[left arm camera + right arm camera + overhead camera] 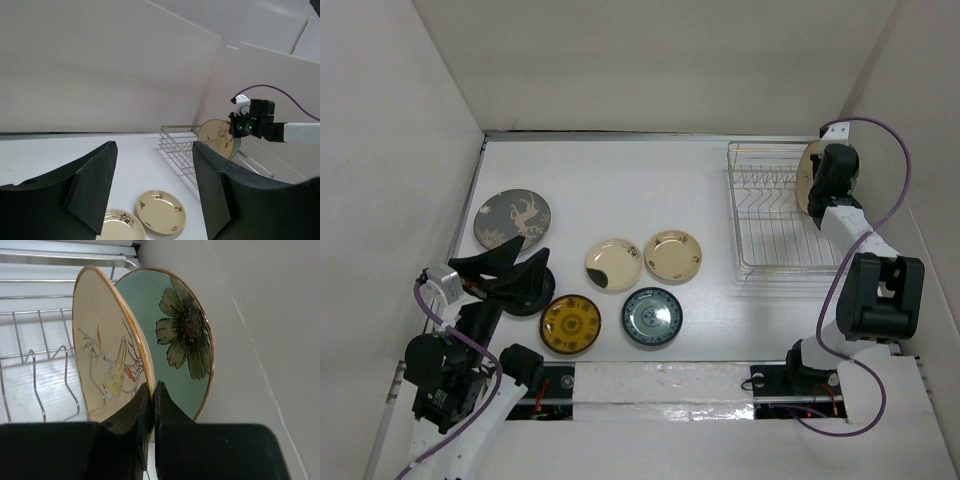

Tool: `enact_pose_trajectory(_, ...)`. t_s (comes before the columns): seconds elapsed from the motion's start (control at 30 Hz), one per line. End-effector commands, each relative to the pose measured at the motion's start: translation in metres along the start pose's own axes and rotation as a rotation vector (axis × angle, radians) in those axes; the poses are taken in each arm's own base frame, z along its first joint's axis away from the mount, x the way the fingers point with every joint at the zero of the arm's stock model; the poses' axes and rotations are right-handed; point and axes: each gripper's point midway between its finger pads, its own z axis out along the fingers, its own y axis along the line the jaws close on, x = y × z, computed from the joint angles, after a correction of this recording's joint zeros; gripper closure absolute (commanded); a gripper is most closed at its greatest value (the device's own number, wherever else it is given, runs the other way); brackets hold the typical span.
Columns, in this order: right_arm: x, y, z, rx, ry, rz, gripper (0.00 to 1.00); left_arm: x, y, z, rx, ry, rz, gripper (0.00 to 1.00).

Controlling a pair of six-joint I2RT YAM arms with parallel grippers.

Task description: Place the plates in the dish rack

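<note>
Right gripper (151, 405) pinches cream bird plate (100, 340) upright at dish rack's (770, 240) far-right corner; left gripper (515, 272) gapes wide, well left.

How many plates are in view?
8. Tabletop: grey deer plate, two cream plates, yellow plate, blue-green plate, black plate partly under the left gripper. At the dish rack: bird plate in the right gripper, green flower plate beside it.
</note>
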Motion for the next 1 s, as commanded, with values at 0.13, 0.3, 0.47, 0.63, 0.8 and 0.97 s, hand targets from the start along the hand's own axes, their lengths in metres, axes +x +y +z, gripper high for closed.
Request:
enact_pose_trajectory(0.13, -0.021, -0.009, 0.005, 0.102, -0.144, 0.166, 0.90, -0.014, -0.007, -0.001, 0.030, -0.047, -0.002, 0.41)
enact_pose_trajectory(0.3, -0.030, -0.011, 0.003, 0.109, -0.176, 0.252, 0.55, -0.013, -0.007, 0.001, 0.028, -0.043, -0.002, 0.41)
enact_pose_trajectory(0.47, -0.080, -0.022, -0.015, 0.091, -0.281, 0.457, 0.29, -0.008, -0.005, 0.004, 0.021, -0.028, -0.004, 0.41)
enact_pose_trajectory(0.63, -0.140, 0.008, -0.046, -0.054, -0.391, 0.602, 0.22, -0.002, -0.001, 0.008, 0.005, -0.004, -0.005, 0.41)
enact_pose_trajectory(0.8, -0.194, 0.103, -0.109, -0.415, -0.470, 0.669, 0.56, 0.005, 0.005, 0.014, -0.027, 0.020, -0.010, 0.42)
enact_pose_trajectory(0.97, -0.207, 0.224, -0.162, -0.762, -0.389, 0.717, 1.00, 0.018, 0.020, 0.020, -0.099, 0.061, -0.008, 0.50)
